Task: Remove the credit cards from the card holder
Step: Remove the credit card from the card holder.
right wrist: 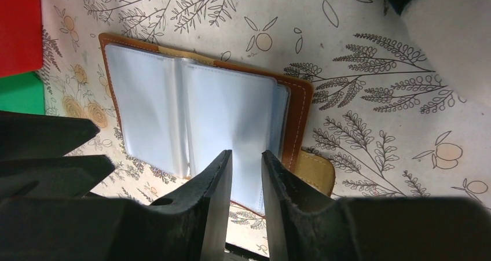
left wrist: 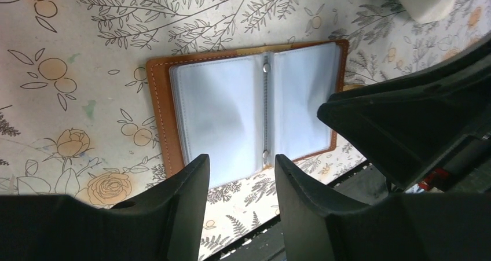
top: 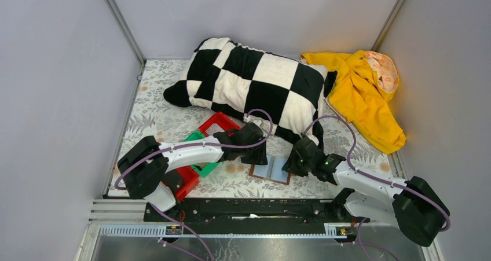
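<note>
The card holder (top: 270,169) lies spread open and flat on the floral table cover, between my two grippers. Its brown leather rim frames pale shiny sleeves (left wrist: 249,107), and no credit cards show in them. My left gripper (left wrist: 242,160) hangs open over the holder's left page with nothing between its fingers. In the top view it (top: 256,153) sits at the holder's left side. My right gripper (right wrist: 247,154) hovers over the holder's right page (right wrist: 231,110), its jaws a narrow gap apart and empty. A tan clasp tab (right wrist: 315,171) sticks out beside it.
A red bin (top: 217,125), a green bin (top: 200,142) and another red bin (top: 185,180) stand left of the holder. A black-and-white checkered pillow (top: 255,81) lies behind, with a yellow cloth (top: 365,93) at the back right. The table's near edge rail (top: 249,209) runs close below the holder.
</note>
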`<state>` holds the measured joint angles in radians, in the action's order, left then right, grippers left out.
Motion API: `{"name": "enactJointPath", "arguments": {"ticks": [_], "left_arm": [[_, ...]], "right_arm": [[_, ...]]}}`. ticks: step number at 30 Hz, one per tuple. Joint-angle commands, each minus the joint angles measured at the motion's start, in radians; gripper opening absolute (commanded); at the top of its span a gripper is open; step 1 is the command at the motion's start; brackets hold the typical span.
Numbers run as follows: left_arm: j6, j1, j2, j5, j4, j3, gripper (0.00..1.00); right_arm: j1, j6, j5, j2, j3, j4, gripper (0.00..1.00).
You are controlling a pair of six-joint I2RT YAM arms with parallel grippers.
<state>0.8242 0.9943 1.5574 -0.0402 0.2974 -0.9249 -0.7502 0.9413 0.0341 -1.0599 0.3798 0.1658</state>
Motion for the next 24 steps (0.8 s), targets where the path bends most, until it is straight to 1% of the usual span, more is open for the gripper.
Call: {"name": "enactJointPath", "arguments": {"ticks": [1, 13, 19, 24], "left_arm": [[-0.016, 0.004, 0.046, 0.024, -0.042, -0.029, 0.51], [0.001, 0.016, 0.134, -0.023, -0.084, -0.031, 0.52], [0.014, 0.029, 0.183, -0.127, -0.147, -0.045, 0.52], [0.043, 0.035, 0.184, -0.192, -0.223, -0.042, 0.52]], "right_arm": [[-0.008, 0.007, 0.037, -0.008, -0.025, 0.017, 0.33], [-0.008, 0.004, 0.032, -0.009, -0.023, 0.017, 0.34], [-0.008, 0.005, 0.034, -0.001, -0.024, 0.019, 0.34], [-0.008, 0.008, 0.035, 0.007, -0.032, 0.023, 0.34]]}}
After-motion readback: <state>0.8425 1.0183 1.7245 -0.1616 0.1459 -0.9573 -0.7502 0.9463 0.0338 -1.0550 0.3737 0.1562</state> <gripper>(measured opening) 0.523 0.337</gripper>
